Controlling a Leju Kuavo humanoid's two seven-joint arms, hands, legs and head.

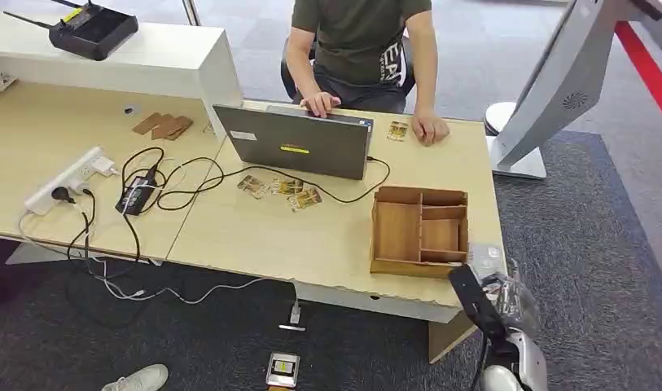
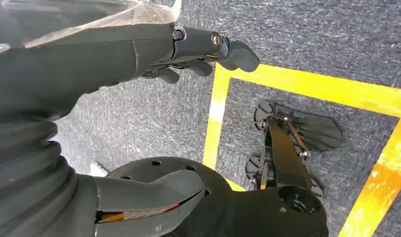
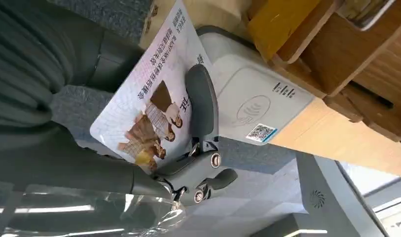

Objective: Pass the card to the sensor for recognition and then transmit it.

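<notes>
Around the counter lies grey carpet, with open floor on the robot's right reaching a white kiosk stand. Yellow tape lines cross the carpet below the hanging left arm. A person sits at the counter's far edge behind an open laptop, one hand resting on the laptop and the other on the wood. Black cables trail from a white power strip and spill over the near edge toward the floor. Loose picture cards lie in front of the laptop. Near the right front corner stands a wooden divided tray, and just beside it, at the very corner, sits the white sensor. The right hand pinches the card under one finger, its edge overlapping the sensor. The left hand hangs released over the carpet, fingers extended and holding nothing.
</notes>
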